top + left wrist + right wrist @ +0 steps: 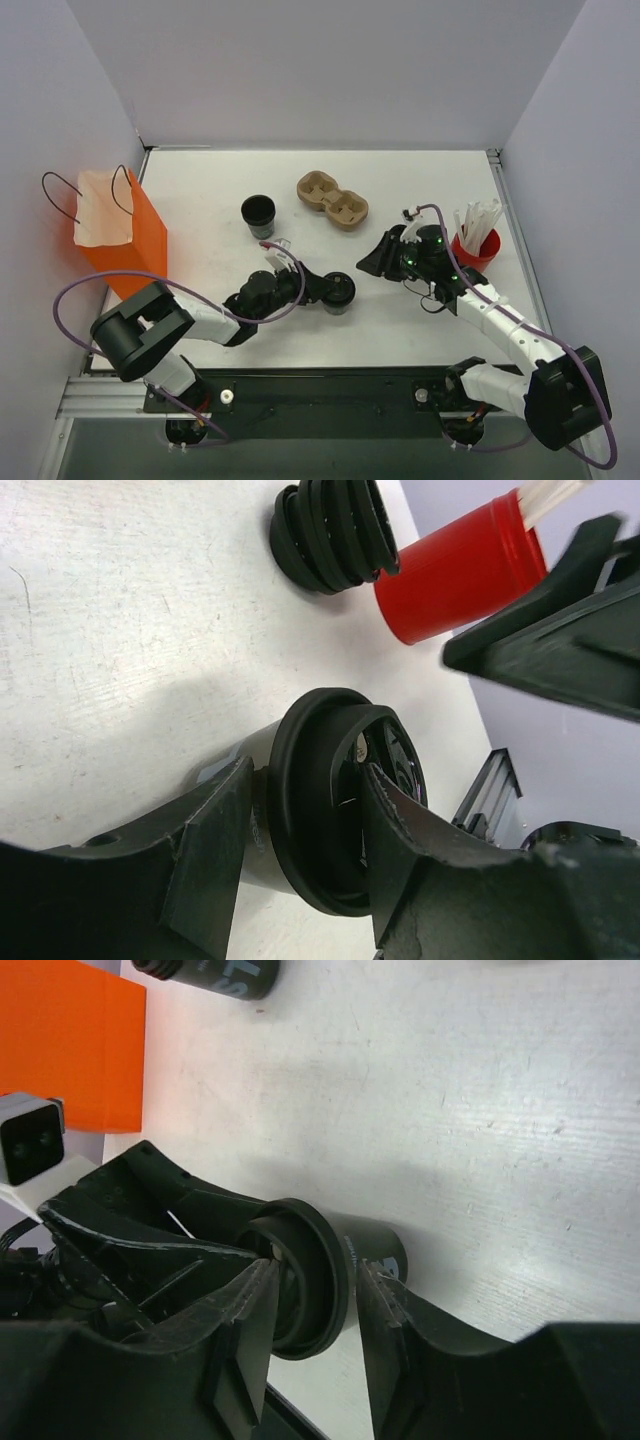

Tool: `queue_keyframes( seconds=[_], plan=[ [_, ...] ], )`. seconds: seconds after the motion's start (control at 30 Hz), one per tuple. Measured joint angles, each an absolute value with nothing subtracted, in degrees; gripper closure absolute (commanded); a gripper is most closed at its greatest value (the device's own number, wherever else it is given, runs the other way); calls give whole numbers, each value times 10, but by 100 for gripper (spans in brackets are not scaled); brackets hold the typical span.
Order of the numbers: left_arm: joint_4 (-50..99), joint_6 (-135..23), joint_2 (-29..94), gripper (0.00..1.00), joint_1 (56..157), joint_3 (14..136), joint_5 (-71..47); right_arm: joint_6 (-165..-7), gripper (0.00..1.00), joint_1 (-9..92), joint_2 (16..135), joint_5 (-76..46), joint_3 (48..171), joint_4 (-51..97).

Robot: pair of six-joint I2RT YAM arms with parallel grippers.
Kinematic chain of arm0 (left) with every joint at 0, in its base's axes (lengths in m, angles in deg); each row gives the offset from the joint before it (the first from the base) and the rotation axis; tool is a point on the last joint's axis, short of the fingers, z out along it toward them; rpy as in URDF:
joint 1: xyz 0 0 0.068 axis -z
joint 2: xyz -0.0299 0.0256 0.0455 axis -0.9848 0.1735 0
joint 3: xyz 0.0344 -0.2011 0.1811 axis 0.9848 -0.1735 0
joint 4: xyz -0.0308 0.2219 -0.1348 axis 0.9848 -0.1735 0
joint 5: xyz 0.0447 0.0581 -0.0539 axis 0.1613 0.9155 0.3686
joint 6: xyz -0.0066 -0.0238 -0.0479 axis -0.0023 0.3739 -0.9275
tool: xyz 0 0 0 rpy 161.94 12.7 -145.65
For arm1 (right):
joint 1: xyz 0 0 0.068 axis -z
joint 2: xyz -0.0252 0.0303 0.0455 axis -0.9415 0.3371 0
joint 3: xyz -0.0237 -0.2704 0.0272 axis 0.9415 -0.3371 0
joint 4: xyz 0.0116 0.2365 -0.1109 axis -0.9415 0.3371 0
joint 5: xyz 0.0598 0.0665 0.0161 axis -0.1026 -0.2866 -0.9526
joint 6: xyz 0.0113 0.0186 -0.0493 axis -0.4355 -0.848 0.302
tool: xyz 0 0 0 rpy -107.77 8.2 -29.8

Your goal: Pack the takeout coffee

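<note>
The takeout coffee (340,290), a small black cup with its black lid on, stands upright at mid table. It also shows in the left wrist view (320,810) and the right wrist view (340,1260). My left gripper (327,290) reaches in from the left. Its jaws are opening around the cup's top (305,780), one finger (400,850) across the lid, the other (210,860) against the cup's side under the rim. My right gripper (373,264) hovers just right of the cup, open and empty, its fingers apart in its own view (318,1270). The orange bag (125,240) stands open at far left.
A like black cup without a lid (258,213) stands behind the coffee. A brown cardboard cup carrier (332,200) lies at the back. A red cup of white sticks (475,250) stands at right. A stack of black lids (330,535) lies beside it.
</note>
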State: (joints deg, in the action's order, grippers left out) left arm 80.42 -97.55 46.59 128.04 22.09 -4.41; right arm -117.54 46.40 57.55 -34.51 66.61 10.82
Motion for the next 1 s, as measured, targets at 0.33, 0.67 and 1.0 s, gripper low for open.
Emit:
queue_keyframes(
  seconds=[0.33,0.67,1.0],
  plan=[
    [535,-911,368,7,1280,294,-48,-1115,45,466,561,-347,705,207],
    [355,-858,342,3,1275,370,-48,-1090,31,438,561,-326,715,275],
    [202,-811,246,3,1225,402,-55,-1081,9,348,565,-256,778,312]
  ],
)
